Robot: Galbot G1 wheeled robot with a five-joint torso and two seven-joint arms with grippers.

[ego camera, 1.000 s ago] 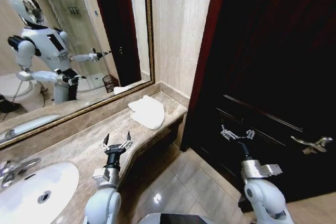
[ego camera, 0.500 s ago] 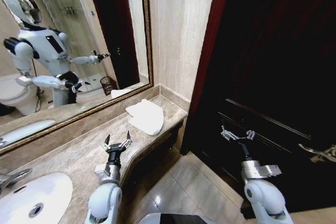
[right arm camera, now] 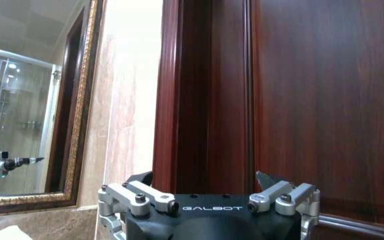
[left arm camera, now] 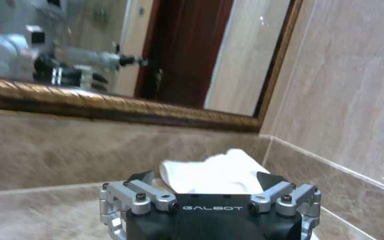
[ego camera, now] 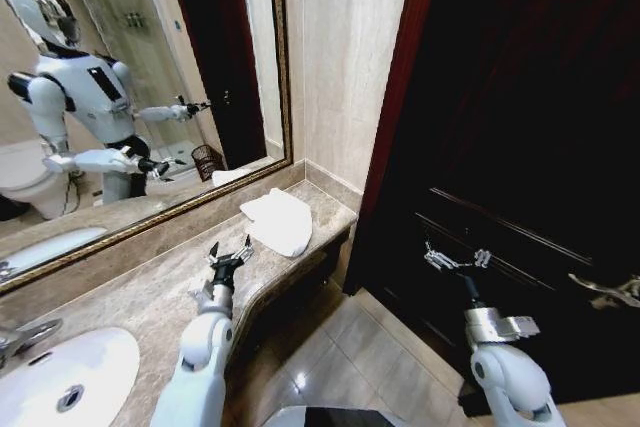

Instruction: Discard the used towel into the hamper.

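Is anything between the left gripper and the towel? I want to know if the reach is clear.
Nothing visible blocks it. The left gripper, open, hangs over the counter, pointed at the towel lying near the counter's far end. Only bare marble lies between them, and the left wrist view shows the towel straight ahead between the fingers.

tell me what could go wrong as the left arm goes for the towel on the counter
1. The folded white cloth towel lies near the curved front edge of the beige marble counter; a push from the open left gripper might slide it off.
2. The gold-framed wall mirror and stone backsplash stand close behind the towel, so overshooting could knock them.
3. The right gripper hangs open close to the dark wooden door.
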